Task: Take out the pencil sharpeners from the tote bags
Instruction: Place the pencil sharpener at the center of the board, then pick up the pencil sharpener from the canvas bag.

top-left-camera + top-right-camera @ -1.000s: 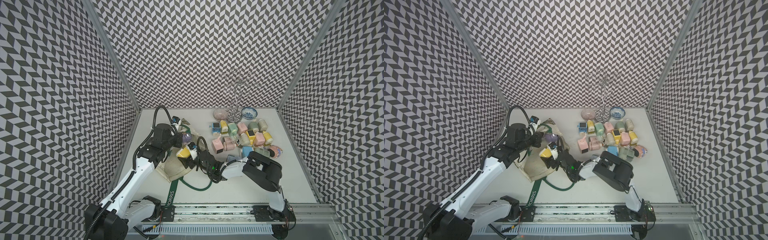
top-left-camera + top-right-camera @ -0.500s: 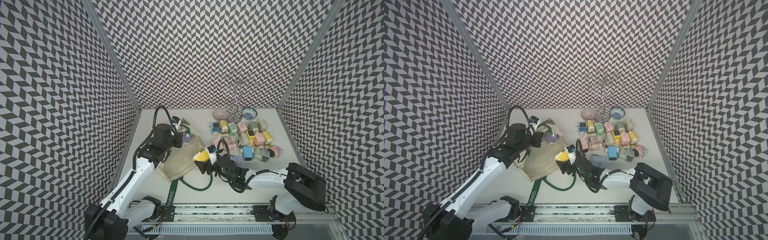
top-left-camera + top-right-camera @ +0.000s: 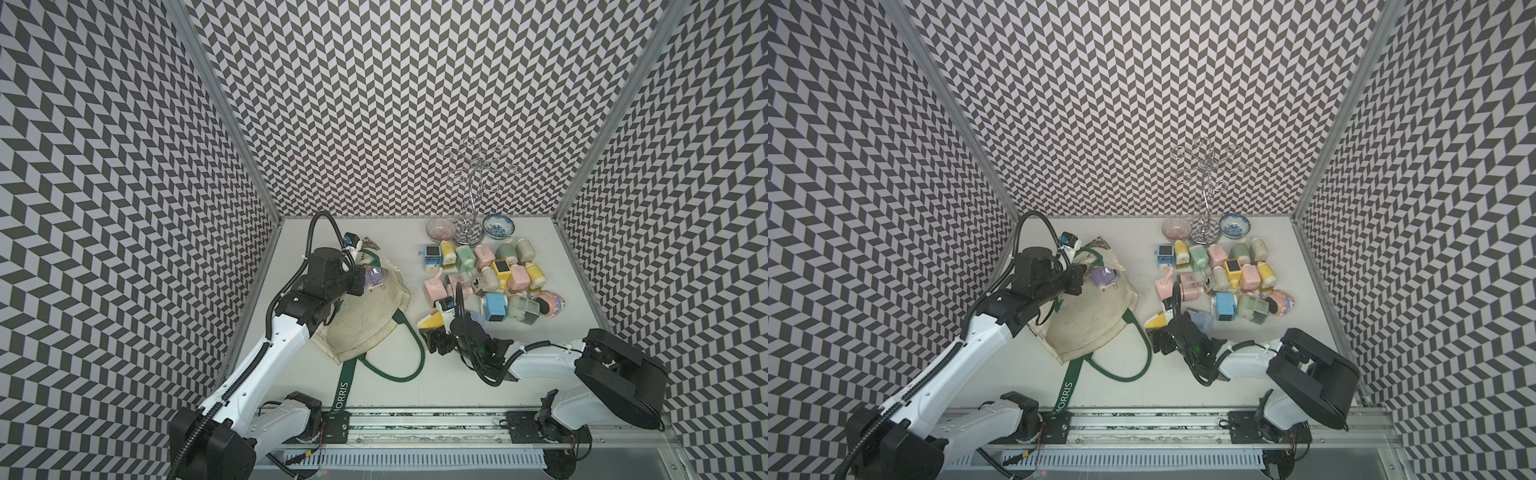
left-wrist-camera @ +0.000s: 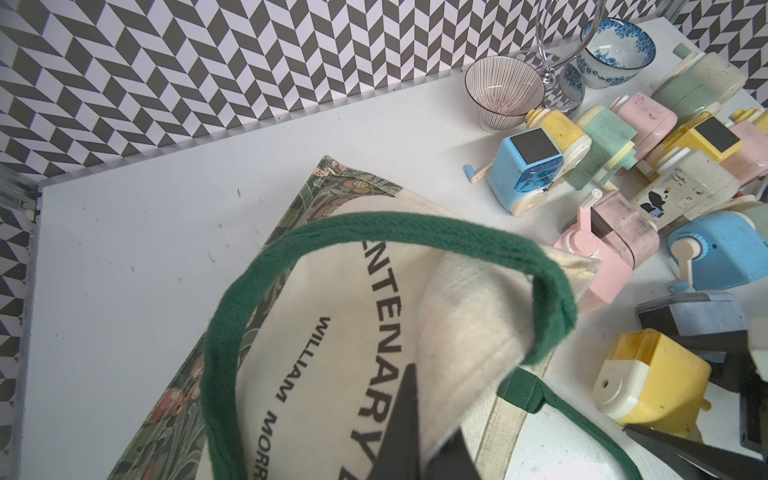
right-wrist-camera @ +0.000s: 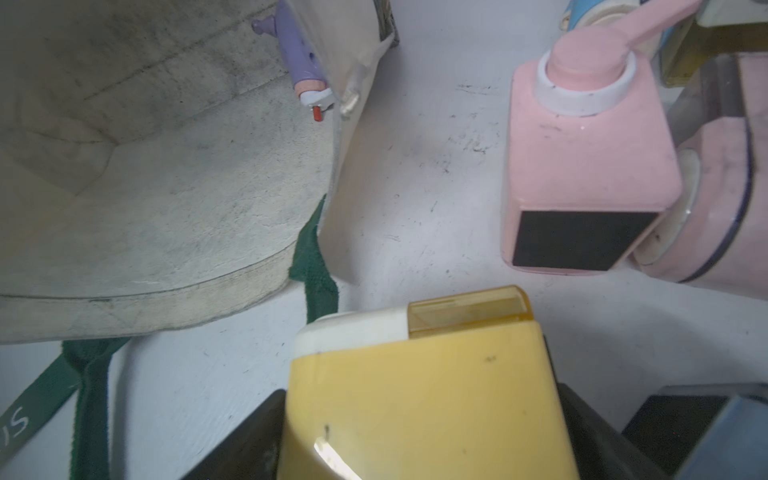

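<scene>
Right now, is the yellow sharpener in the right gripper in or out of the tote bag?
Out. The right gripper holds the yellow sharpener beside the tote bag, with table showing between them.

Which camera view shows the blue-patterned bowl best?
The left wrist view: the blue-patterned bowl is close and sharp, its print clear. Both top views show it small, beside the wire stand. The right wrist view misses it.

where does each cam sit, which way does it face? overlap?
Top views: high above the front rail, looking down at the table; left arm and right arm both visible.
Left wrist: above the tote bag, facing the sharpener pile and bowls; left gripper pinches the bag's rim.
Right wrist: low over the table, facing the bag's mouth; right gripper clamps the yellow sharpener.
Shared: all four show bag and yellow sharpener.
</scene>
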Controlling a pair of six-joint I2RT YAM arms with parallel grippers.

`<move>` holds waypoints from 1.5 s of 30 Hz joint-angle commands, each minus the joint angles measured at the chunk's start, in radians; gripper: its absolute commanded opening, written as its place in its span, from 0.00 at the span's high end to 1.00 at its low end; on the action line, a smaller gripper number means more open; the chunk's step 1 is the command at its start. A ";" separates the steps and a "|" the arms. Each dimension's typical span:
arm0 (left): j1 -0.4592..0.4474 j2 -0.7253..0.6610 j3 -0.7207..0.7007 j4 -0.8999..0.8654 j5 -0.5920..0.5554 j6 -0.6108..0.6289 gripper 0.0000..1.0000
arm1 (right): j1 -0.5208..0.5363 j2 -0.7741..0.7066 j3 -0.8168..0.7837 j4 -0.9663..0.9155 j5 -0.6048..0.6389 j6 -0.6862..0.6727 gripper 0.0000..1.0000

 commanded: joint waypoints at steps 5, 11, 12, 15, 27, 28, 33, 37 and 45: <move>-0.006 -0.009 0.006 0.004 -0.003 -0.003 1.00 | -0.117 -0.020 -0.051 0.024 0.006 0.059 0.36; -0.006 -0.009 0.006 0.002 -0.003 -0.003 1.00 | -0.152 -0.032 -0.047 -0.021 0.060 0.074 0.33; -0.006 -0.009 0.006 0.003 -0.003 -0.002 1.00 | -0.155 -0.032 -0.047 -0.020 0.057 0.076 0.28; -0.005 -0.009 0.008 0.003 -0.002 -0.003 1.00 | -0.156 -0.045 -0.028 -0.038 0.026 0.075 0.14; -0.006 -0.013 0.008 0.004 0.001 -0.006 1.00 | -0.154 -0.387 0.012 -0.202 0.022 -0.079 0.01; -0.006 -0.014 0.007 0.006 0.000 -0.008 1.00 | -0.152 -0.413 0.010 -0.195 -0.009 -0.082 0.00; -0.005 -0.011 0.007 0.007 -0.001 -0.011 1.00 | -0.061 -0.463 -0.008 -0.072 -0.169 -0.073 0.07; -0.005 -0.013 0.009 0.009 -0.002 -0.013 1.00 | 0.088 -0.325 0.042 0.021 -0.121 -0.114 0.09; -0.005 -0.032 0.004 0.017 -0.017 -0.005 1.00 | 0.192 0.145 0.279 0.176 -0.090 -0.123 0.12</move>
